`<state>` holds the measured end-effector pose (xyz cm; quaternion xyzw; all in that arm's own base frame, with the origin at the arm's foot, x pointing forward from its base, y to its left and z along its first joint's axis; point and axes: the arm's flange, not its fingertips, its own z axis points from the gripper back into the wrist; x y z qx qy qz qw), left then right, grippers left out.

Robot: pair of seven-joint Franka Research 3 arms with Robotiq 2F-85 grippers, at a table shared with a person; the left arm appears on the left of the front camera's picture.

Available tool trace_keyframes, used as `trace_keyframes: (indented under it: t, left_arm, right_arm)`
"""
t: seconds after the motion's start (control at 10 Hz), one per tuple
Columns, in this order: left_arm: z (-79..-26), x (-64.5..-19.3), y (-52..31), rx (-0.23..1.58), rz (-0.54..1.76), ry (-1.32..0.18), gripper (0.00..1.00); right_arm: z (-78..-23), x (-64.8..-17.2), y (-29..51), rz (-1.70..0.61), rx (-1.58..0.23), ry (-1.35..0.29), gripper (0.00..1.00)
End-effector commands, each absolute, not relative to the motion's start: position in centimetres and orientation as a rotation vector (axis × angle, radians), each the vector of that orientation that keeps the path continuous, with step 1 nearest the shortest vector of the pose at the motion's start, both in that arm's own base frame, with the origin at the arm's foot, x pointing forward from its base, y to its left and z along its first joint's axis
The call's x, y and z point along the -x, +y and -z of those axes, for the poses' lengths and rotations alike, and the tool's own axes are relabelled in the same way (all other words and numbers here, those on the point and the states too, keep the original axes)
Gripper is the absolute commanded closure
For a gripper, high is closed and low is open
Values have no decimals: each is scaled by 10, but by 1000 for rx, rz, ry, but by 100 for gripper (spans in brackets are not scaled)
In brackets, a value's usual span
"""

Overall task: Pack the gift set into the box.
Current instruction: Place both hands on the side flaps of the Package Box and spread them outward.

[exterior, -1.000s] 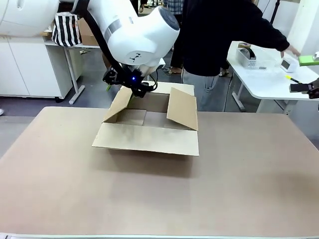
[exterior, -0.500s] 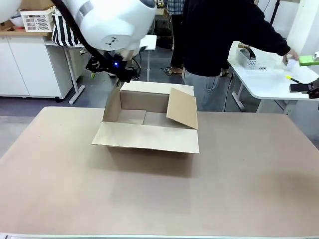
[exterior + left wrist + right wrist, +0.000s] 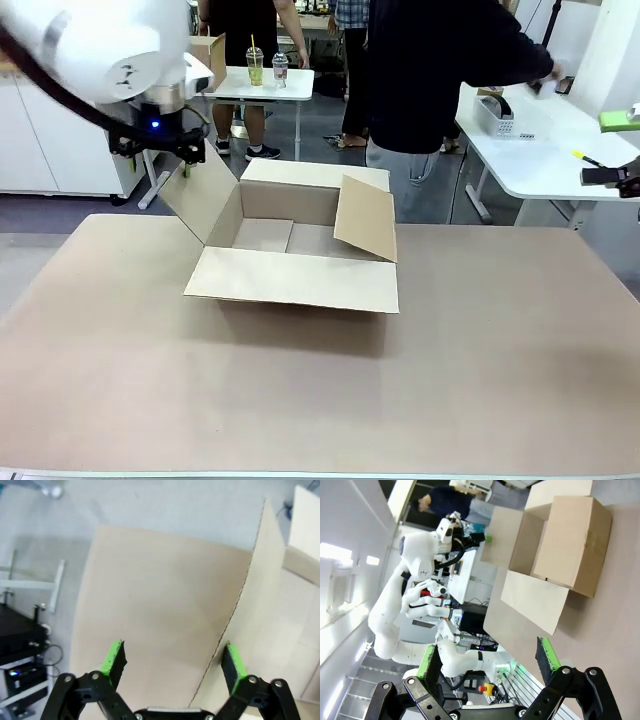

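Four flaps stand open on the box [image 3: 290, 205], which sits mid-table [image 3: 500, 340]. The near flap lies flat out, the right flap [image 3: 365, 218] leans in over the opening, and the left flap [image 3: 205, 195] splays outward. My left gripper [image 3: 172, 650] is spread wide at that left flap. Its corrugated edge runs close by one pad; touching or not, I can't tell. My right gripper [image 3: 487, 655] is spread too, holding nothing, well back.

Inside the box I see bare cardboard floor. This board should be light and stiff, but it creases and the carton slides, so I'd pinch a flap near its free edge.

Over on the side table [image 3: 540, 165], by the person [image 3: 430, 70], sit a small white tray [image 3: 497, 115] and a yellow marker [image 3: 583, 157]. I judge these to be background things, light and loose.
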<state>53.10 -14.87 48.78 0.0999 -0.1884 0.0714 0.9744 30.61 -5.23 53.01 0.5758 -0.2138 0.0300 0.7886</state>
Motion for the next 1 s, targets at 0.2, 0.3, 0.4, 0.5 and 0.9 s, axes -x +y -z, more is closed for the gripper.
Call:
trace_keyframes:
  t: [0.2, 0.3, 0.4, 0.5, 0.9]
  left_arm:
    - [-438, -516, -98, 119, -47, -274, 0]
    - [-429, -513, -89, 144, -63, -265, 0]
    - [-424, -510, -80, 153, -84, -262, 0]
    - [-421, -505, -74, 171, -100, -256, 0]
    - [-416, -513, -87, 151, -98, -259, 0]
  right_arm:
    - [-532, -310, -52, -85, -1259, -489, 0]
    - [-532, -310, -52, -85, -1259, -489, 0]
    - [-532, -310, -52, -85, -1259, -489, 0]
    - [-532, -310, -52, -85, -1259, -489, 0]
    - [-532, -310, -52, -85, -1259, -489, 0]
